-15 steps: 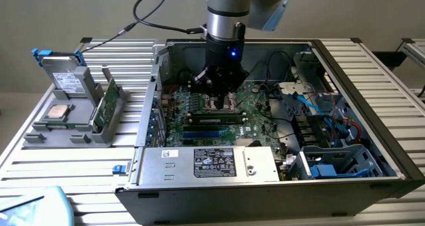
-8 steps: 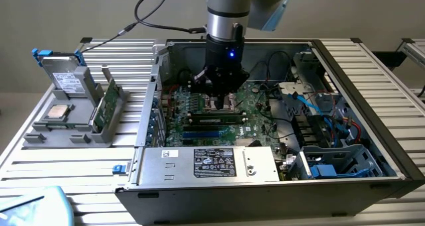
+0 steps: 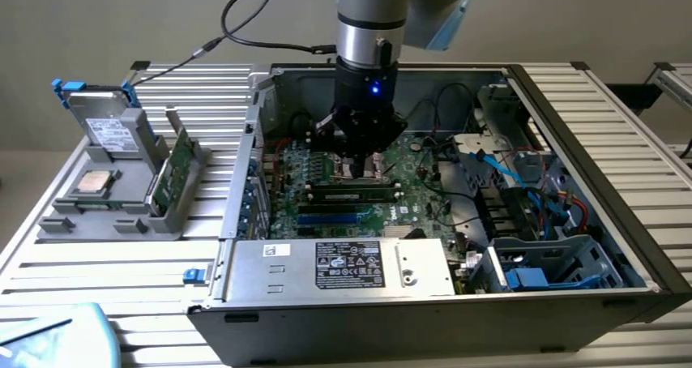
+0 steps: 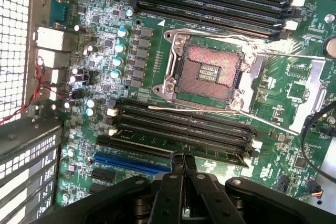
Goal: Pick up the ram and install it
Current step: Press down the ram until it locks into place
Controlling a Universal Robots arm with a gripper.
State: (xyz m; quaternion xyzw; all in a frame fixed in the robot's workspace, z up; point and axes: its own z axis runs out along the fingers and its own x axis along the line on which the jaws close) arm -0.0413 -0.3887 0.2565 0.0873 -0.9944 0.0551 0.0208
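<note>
The ram (image 3: 352, 194) is a long dark stick with a pale label, lying along a memory slot on the motherboard (image 3: 416, 173) inside the open computer case. In the wrist view the ram (image 4: 210, 150) shows as a thin edge in the slot nearest the blue connector. My gripper (image 3: 360, 167) hangs straight down over the board, just behind the ram in the exterior view. Its fingers are shut together with nothing between them, and the gripper (image 4: 179, 158) tips hover above the stick's top edge. They do not touch it.
An open processor socket (image 4: 207, 72) lies between two banks of memory slots. A grey holder (image 3: 103, 210) at the exterior view's left carries a green card (image 3: 177, 172), a silver chip (image 3: 91, 183) and a drive (image 3: 106, 131). A power supply (image 3: 335, 264) and cables (image 3: 519, 181) crowd the case.
</note>
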